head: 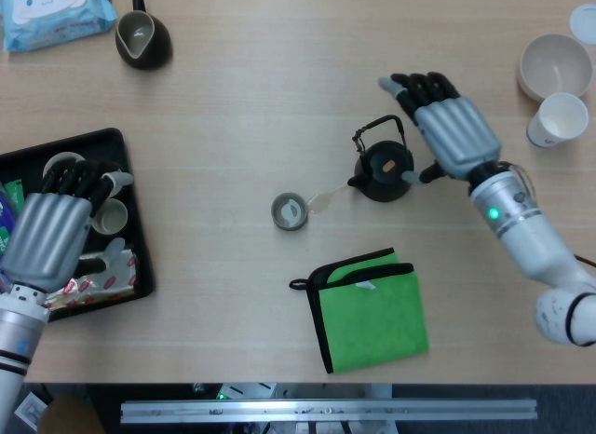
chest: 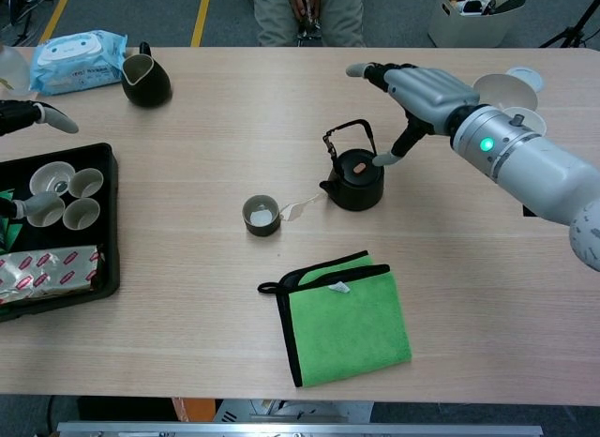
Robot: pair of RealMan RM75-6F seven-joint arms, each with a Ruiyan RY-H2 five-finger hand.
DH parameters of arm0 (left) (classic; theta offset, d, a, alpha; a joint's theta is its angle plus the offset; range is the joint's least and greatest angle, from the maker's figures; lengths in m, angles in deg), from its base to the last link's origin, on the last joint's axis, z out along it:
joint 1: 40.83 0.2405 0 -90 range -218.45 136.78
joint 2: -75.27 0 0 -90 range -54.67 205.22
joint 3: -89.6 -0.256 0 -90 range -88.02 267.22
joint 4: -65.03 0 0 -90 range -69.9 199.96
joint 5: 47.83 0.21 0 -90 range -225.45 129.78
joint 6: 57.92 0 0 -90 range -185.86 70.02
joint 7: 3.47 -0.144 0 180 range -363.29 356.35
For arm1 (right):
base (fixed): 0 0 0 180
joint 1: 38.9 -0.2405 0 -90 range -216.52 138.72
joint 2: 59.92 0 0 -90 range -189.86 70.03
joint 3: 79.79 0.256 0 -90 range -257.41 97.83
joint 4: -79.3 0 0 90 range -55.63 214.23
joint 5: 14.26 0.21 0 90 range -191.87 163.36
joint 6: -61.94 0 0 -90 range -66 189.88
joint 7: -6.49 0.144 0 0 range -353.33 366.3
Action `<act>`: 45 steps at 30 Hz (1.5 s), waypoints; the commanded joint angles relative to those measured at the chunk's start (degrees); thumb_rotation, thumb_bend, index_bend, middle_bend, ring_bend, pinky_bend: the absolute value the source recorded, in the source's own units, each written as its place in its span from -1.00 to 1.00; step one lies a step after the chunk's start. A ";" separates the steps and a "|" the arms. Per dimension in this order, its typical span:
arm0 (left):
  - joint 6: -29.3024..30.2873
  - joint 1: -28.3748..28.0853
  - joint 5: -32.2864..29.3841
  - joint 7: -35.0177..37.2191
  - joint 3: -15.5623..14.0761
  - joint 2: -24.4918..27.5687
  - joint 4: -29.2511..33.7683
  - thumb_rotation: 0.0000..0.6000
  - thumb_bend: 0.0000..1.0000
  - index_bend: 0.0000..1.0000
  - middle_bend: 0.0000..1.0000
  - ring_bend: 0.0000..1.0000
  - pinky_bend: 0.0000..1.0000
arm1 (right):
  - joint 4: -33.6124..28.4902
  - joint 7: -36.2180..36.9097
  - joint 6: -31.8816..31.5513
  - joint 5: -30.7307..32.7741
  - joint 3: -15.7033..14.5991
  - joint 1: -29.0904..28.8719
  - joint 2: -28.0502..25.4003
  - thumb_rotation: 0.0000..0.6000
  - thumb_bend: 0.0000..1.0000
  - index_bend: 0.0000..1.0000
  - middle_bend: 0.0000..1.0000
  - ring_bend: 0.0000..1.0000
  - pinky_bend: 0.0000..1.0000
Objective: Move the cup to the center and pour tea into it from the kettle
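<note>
Head view: right hand (head: 453, 128) fingers apart above kettle (head: 384, 170); left hand (head: 48, 237) fingers apart over tray (head: 130, 231).

From my feed: folded green cloth (head: 372, 309) at 6 o'clock, black tray (head: 135, 231) of small cups and snack packets at 9. Dark pitcher (head: 142, 39) and wet wipes pack (head: 54, 16) sit around 11. Beige bowl (head: 555, 66) plus paper cup (head: 559, 120) at 2.

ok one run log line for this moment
right hand: open, beside small black kettle | kettle: on table, spout toward dark cup | left hand: over black tray
</note>
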 commanded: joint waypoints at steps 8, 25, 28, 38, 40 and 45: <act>1.64 0.62 1.24 1.01 0.23 0.46 -0.46 1.00 -0.44 -0.56 -0.63 -0.72 -0.76 | -8.78 -1.17 -11.54 -6.92 -2.53 7.76 -10.27 1.00 -0.87 -0.92 -0.65 -0.89 -1.00; 6.35 2.21 1.42 4.31 2.58 -0.81 -3.86 1.00 -0.44 -0.56 -0.62 -0.72 -0.76 | -11.84 4.75 -31.34 -19.84 -9.12 25.63 -20.59 1.00 -0.74 -0.67 -0.46 -0.70 -0.91; 7.77 2.75 1.47 4.29 3.06 -0.95 -4.56 1.00 -0.44 -0.56 -0.62 -0.72 -0.76 | -11.11 6.26 -33.51 -21.03 -9.91 28.47 -21.38 1.00 -0.75 -0.67 -0.46 -0.70 -0.91; 11.34 5.00 1.81 3.72 3.07 -1.50 -5.57 1.00 -0.44 -0.56 -0.62 -0.72 -0.76 | -9.41 10.02 -35.77 -22.88 -10.55 34.43 -22.79 1.00 -0.75 -0.67 -0.46 -0.70 -0.91; 11.12 5.26 1.39 3.50 2.80 -1.50 -5.67 1.00 -0.44 -0.56 -0.62 -0.72 -0.76 | -9.31 10.22 -35.29 -22.98 -10.45 34.81 -22.90 1.00 -0.75 -0.67 -0.46 -0.70 -0.91; 11.64 5.98 0.76 3.38 2.83 -1.41 -5.75 1.00 -0.44 -0.56 -0.62 -0.72 -0.76 | -8.93 10.55 -33.88 -23.28 -9.74 35.37 -22.79 1.00 -0.75 -0.67 -0.46 -0.70 -0.91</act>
